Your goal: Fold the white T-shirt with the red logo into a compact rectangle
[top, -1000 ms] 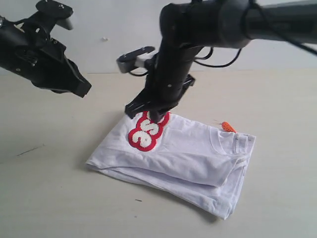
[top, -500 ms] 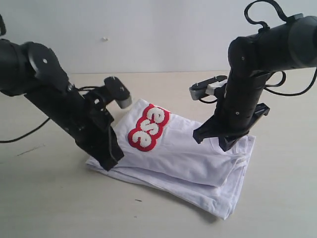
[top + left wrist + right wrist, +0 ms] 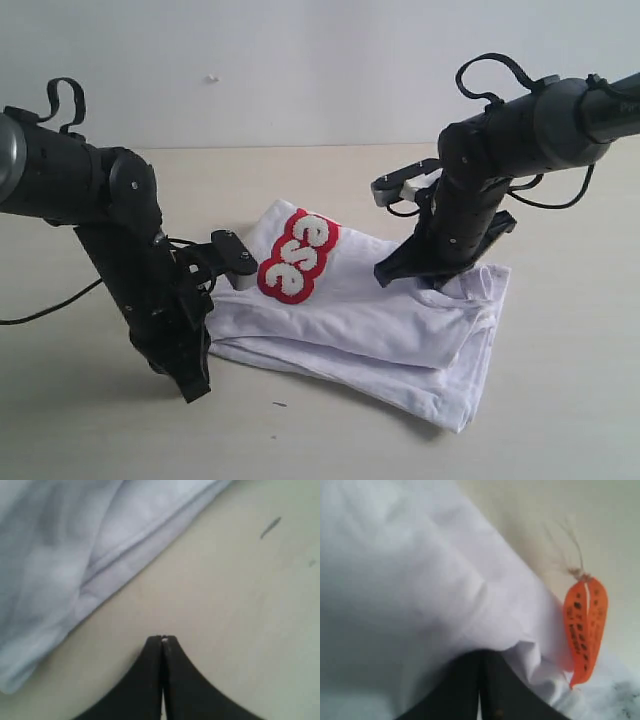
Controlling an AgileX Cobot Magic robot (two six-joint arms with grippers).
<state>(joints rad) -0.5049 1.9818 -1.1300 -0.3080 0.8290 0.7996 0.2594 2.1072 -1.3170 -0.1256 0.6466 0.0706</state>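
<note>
Ok, white T-shirt (image 3: 380, 320) folded at frame ctr, red logo (image 3: 298, 257) on its upper left. Left gripper (image 3: 162, 639) jaws closed, empty, at surface (image 3: 240, 605) by shirt edge. Right gripper (image 3: 480, 652) jaws closed against cloth nr orange tag (image 3: 584, 625); pinch unclear.

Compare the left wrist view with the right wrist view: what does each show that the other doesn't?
Only the left wrist view shows the white T-shirt's stacked folded edges lying on the table, a dark mark on the bare surface, and the left gripper clear of the cloth. Only the right wrist view shows the orange tag, beside the right gripper over fabric. Both show white cloth, some table, and closed black jaws.
</note>
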